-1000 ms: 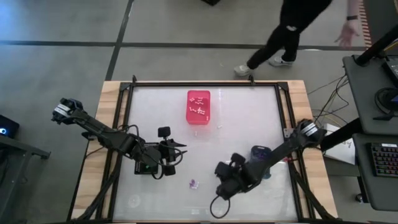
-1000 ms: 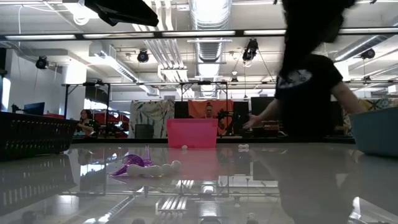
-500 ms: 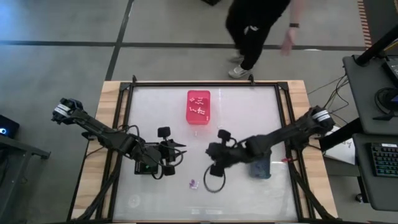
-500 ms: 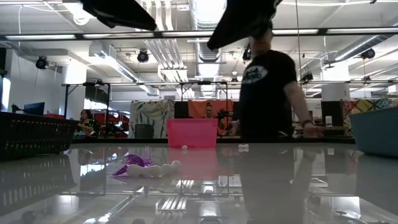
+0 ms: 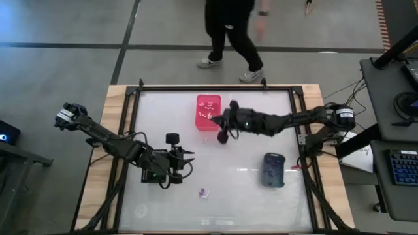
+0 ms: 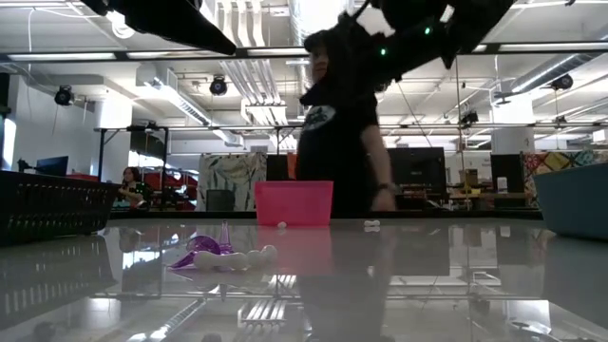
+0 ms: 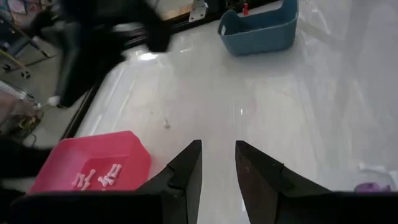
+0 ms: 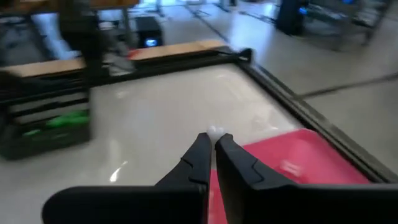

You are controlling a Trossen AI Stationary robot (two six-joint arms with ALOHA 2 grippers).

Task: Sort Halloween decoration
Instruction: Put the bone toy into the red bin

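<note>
The Halloween decoration shows as tiny pieces. White ones (image 7: 99,176) lie in the pink bin (image 5: 208,112), a purple one (image 5: 203,192) lies on the table near the front, and green ones (image 8: 62,119) lie in the black bin (image 8: 43,134). My right gripper (image 5: 221,121) hangs at the pink bin's right rim, shut on a small white piece (image 8: 215,131). My left gripper (image 5: 188,160) hangs over the table to the right of the black bin, open, with nothing between its fingers (image 7: 189,167). My right gripper pinches the white piece (image 8: 215,131) at the very ends of its two fingers. The fingers point nearly level toward the table's left. The piece is lifted clear, above the inside of the pink bin, near its right rim (image 8: 283,142).
A grey-blue bin (image 5: 274,170) stands at the right front. Loose white pieces (image 6: 237,258) lie beside the purple piece (image 6: 199,251), and others (image 6: 371,225) near the pink bin (image 6: 294,202). A person (image 5: 228,29) walks behind the far edge.
My right gripper has swung from the table's near edge to the far side, up to the pink bin, and has tipped from pointing down to nearly level, staying shut. The person behind the table has walked from right to left.
</note>
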